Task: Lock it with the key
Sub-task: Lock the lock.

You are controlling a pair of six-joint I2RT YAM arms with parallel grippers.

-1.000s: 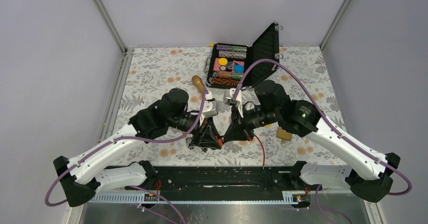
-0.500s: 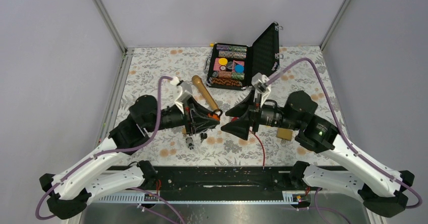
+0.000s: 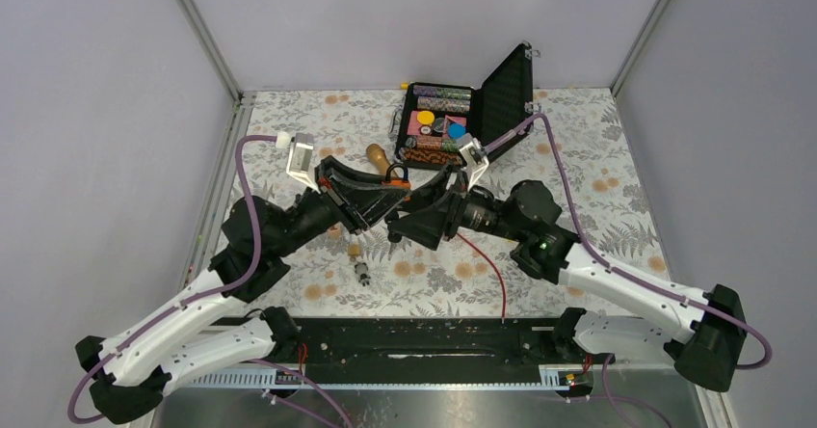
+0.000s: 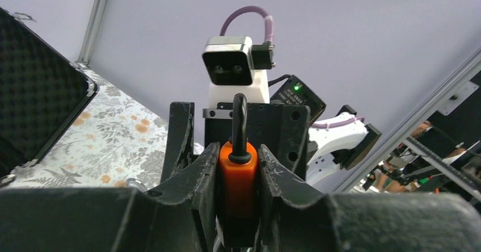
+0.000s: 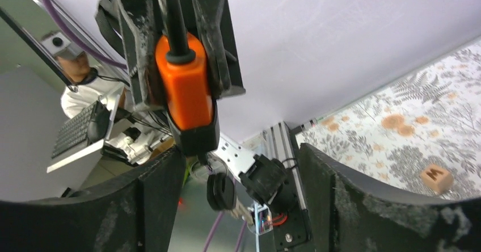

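An orange padlock (image 4: 238, 178) with a black shackle is clamped between the fingers of my left gripper (image 4: 238, 150), shackle pointing up. In the top view the padlock (image 3: 397, 183) is held above the table's middle, and my right gripper (image 3: 405, 213) faces it from the right. In the right wrist view the padlock (image 5: 184, 93) hangs just beyond the left finger. The black-headed keys (image 5: 220, 190) dangle on a ring under the padlock, between the wide-open fingers of my right gripper (image 5: 241, 150), touching neither.
An open black case (image 3: 501, 95) of poker chips stands at the back centre. A wooden-handled tool (image 3: 381, 158) lies beside it. A small wooden cube (image 3: 354, 250) and a small metal object (image 3: 362, 273) lie below the grippers. A red cable (image 3: 491, 274) crosses the floral cloth.
My right gripper has gone from shut to wide open. Both arms rose and swung toward the back, and the left one lifted the padlock higher.
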